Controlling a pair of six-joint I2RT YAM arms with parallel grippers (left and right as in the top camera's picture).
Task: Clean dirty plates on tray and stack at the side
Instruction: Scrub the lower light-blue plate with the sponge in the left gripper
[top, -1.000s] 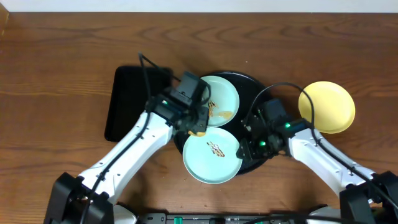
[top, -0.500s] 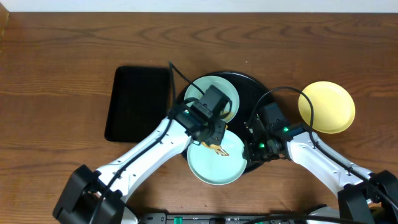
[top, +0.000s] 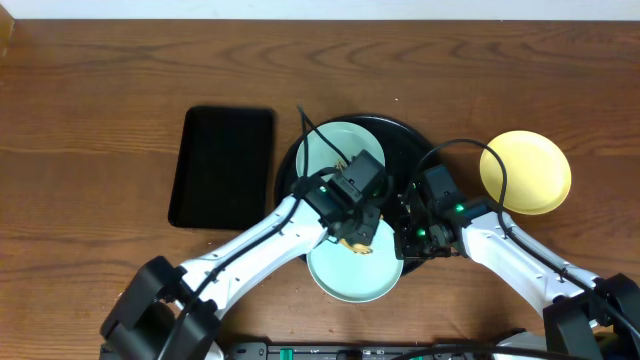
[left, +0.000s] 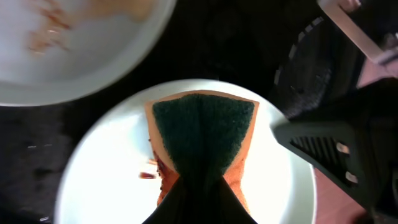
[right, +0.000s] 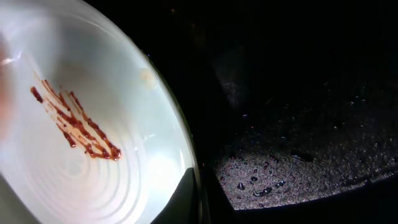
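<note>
Overhead, my left gripper (top: 352, 232) pinches the sponge (top: 354, 244) to wipe the plate (top: 350, 278), while my right gripper (top: 405, 240) pinches its rim steady.

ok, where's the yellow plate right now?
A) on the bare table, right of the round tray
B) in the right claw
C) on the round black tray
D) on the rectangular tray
A: overhead shows the yellow plate on the wood tabletop, right of the round black tray and apart from it.
</note>
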